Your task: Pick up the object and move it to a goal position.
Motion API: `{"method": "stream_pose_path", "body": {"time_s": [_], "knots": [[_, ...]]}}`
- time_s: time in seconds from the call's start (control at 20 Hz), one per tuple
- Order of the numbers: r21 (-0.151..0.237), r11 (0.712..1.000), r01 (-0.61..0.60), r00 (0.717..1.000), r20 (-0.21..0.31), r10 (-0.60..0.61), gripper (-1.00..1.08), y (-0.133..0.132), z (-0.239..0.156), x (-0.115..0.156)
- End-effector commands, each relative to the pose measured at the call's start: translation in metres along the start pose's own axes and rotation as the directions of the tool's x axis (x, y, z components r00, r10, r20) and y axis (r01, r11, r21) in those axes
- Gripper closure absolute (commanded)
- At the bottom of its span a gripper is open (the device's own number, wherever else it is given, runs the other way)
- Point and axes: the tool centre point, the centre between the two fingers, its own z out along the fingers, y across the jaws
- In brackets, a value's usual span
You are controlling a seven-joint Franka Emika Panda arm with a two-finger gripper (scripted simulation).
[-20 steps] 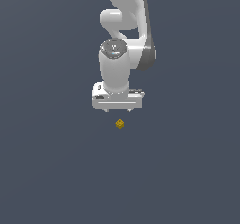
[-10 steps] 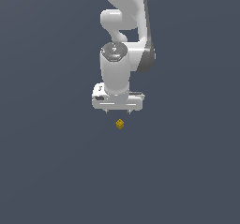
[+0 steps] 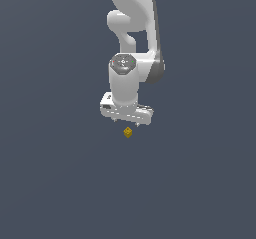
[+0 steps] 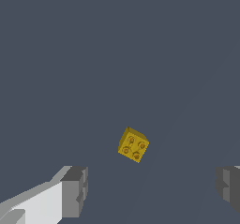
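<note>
Surface: a flat, featureless slate-grey ground point(image 3: 60, 183) fills both views; no edge, wall or goal marker shows.

Change: across the last second the arm point(image 3: 132, 38) has rotated at the wrist and eased down a little, so the gripper point(image 3: 126, 119) now sits closer above the cube point(image 3: 127, 132) than before. The cube itself has not moved.

Meaning: this looks like the approach stage. The pick is not yet made, and the move to the goal has not begun.

Cube position: it lies on the ground just below the gripper in the exterior view, apart from it. In the wrist view the cube point(image 4: 133, 145) sits ahead of the gap between the two fingertips, touching neither.

Fingers: spread wide, holding nothing; the grey pads point(image 4: 75, 190) stand well apart, one at each side of the wrist view.

Cube make: yellow-gold, small, sharp-edged, with four round studs on one face, like a toy brick.

Gripper make: smooth glossy white shell, matte grey blocky pads.

Arm make: rounded white links with dark joint seams.
</note>
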Motion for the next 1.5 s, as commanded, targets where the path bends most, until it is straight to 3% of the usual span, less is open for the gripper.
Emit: {"method": "stream_pose_path", "body": {"time_s": [0.0, 0.25, 0.7, 1.05, 1.45], "knots": [[-0.001, 0.998, -0.066, 0.998, -0.002, 0.066, -0.92, 0.0, 0.009, 0.0], [-0.002, 0.98, -0.201, 0.98, -0.008, 0.201, -0.92, 0.0, 0.027, -0.001], [-0.004, 0.922, -0.386, 0.922, -0.019, 0.386, -0.92, 0.002, 0.052, -0.003], [-0.005, 0.892, -0.452, 0.892, -0.024, 0.452, -0.92, 0.002, 0.061, -0.004], [-0.005, 0.889, -0.458, 0.889, -0.024, 0.458, -0.92, 0.002, 0.066, -0.004]]}}
